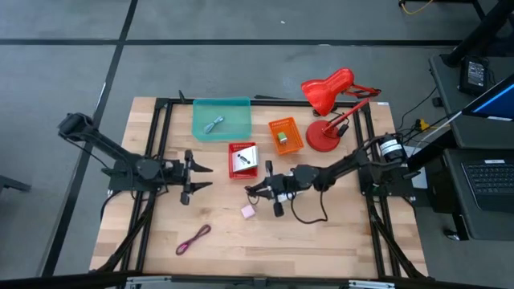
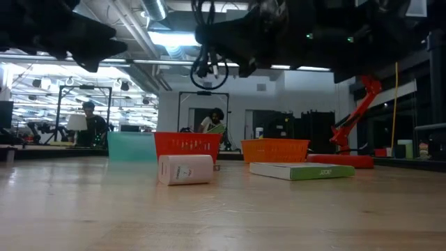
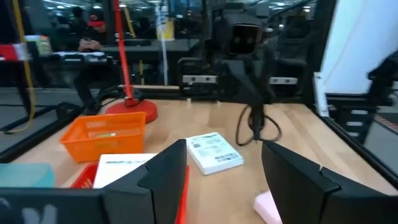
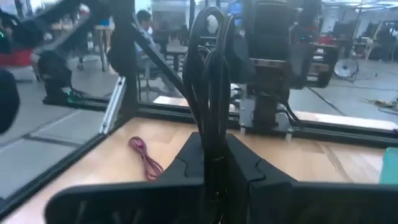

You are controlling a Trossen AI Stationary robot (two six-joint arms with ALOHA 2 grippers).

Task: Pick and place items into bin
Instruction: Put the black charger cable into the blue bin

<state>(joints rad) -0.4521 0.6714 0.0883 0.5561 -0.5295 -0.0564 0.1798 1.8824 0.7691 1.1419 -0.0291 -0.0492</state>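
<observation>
My right gripper hangs over the middle of the desk, its fingers pinched tight on the black cable. In the right wrist view the cable loops up from between the closed fingers; in the high view a small loop of it hangs at the fingertips. My left gripper waits on the left side, fingers spread wide and holding nothing.

The pink cube lies on the desk just beside the right gripper, toward the front edge. The maroon cable lies well apart, near the front left. One white packet sits in the red bin just behind the right gripper; in the left wrist view another packet lies flat on the desk past my open fingers. The teal bin at the back holds a blue-grey cable. The orange bin sits beside the red lamp.
</observation>
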